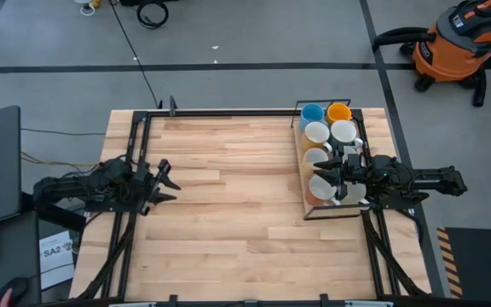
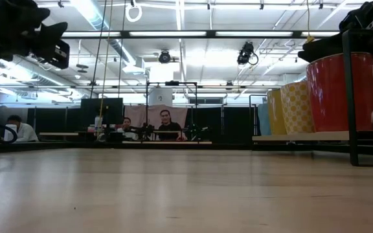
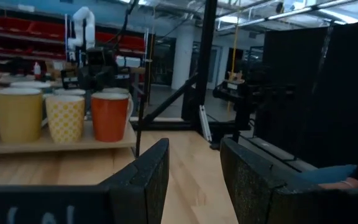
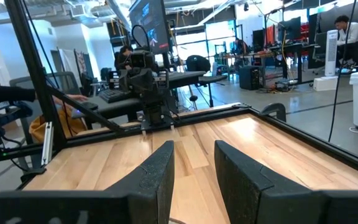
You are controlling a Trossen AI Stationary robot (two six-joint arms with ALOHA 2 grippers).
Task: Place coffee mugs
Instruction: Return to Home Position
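**Mugs racked at three o'clock, both claws empty**

At nine o'clock on the surface [image 1: 228, 196], the left claw [image 3: 194, 149] hovers with its fingers well apart, gripping nothing. The right claw [image 4: 193, 149] hangs over the near half of the shelf [image 3: 55, 144] at three o'clock, fingers parted too and empty. The coffee mugs [image 1: 316, 133] stand upright on that shelf in two close rows. The red-orange mug [image 2: 339, 94] is at the near end; the light blue mug [image 1: 312, 112] and orange-yellow mug [image 1: 339, 112] are at the far end, toward one o'clock. Glazed ceramic should be stiff, weighty for its size, slick and quick to chip. Packed this tight, a pinch across the rim wall, one finger inside, looks safer than the handle.
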